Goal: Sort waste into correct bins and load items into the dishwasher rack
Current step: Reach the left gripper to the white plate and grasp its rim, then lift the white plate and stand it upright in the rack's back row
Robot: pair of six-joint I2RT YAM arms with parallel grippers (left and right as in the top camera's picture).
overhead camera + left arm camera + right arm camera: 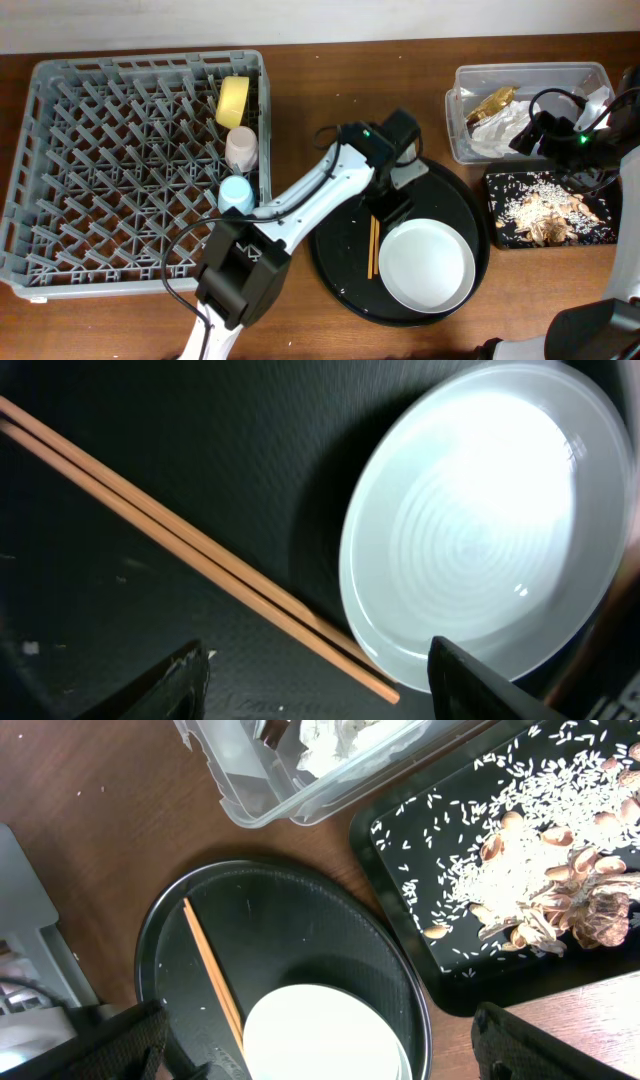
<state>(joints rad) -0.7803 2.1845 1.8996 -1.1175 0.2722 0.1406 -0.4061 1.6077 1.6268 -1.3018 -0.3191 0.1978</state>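
Sorting half looks basically done. The shiny gold wrapper (492, 103) and crumpled napkin (505, 135) sit in the clear tub (455, 130) at the far right. The rice-and-shell scraps (545, 208) are spread over the flat black tray (500, 236) on the near side of it. Dry stuff in the deep bin, food bits on the shallow one, makes sense.

The yellow bowl (232, 100), pink cup (241, 148) and blue cup (236, 193) line the right edge of the grey pegged rack (100, 170), tucked in among the pegs.

What's left is on the round tray (340, 265). There's the glossy white plate (425, 265), and two thin wooden chopsticks (373, 247) lie side by side at its left rim, maybe touching it. The left gripper (320, 670) hovers right over them, fingers spread wide, holding nothing. My guess is it's lining up on the sticks. They're thin and lie flat on a smooth tray, so it'll be a fiddly pinch.

The right gripper (315, 1040) is wide open and empty too, up by the tub.
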